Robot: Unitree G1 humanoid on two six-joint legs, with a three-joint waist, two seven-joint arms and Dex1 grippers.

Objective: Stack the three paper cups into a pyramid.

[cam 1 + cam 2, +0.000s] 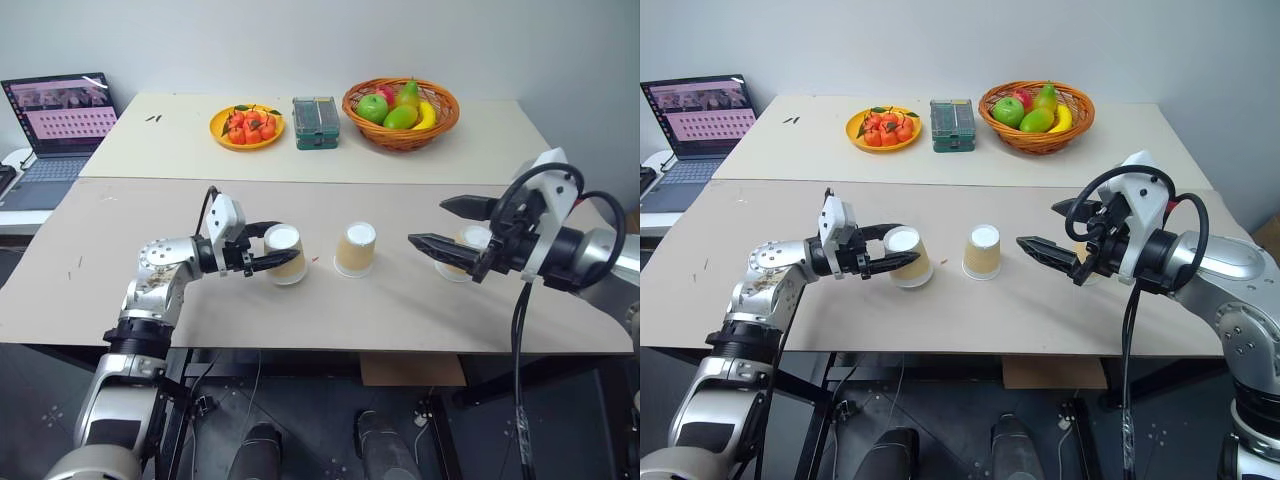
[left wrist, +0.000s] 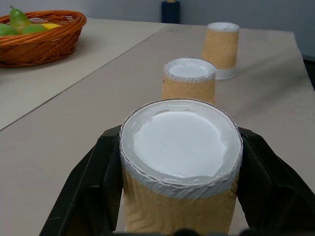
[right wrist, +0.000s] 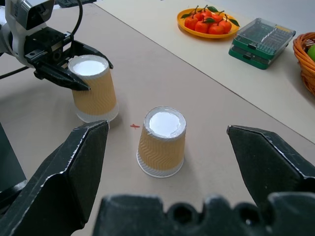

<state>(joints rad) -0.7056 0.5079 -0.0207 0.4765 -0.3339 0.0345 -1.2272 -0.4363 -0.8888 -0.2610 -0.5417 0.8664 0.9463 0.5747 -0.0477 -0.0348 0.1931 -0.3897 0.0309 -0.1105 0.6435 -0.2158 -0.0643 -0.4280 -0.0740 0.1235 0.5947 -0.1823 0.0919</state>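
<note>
Three tan paper cups with white bases stand upside down in a row on the beige table (image 1: pixel 400 300). My left gripper (image 1: pixel 285 246) points level toward the right and is shut on the left cup (image 2: pixel 181 147), one black finger on each side near its upturned base. The middle cup (image 1: pixel 356 248) stands free a short way to the right. The right cup (image 2: pixel 221 44) is partly hidden behind my right gripper (image 1: pixel 428 222), which hovers above the table, open wide, pointing toward the middle cup with nothing between its fingers.
On the far table stand a wicker fruit basket (image 1: pixel 400 112), an orange plate of tangerines (image 1: pixel 246 127) and a green case (image 1: pixel 316 122). A laptop (image 1: pixel 60 120) sits at the far left. The table's front edge runs close below the cups.
</note>
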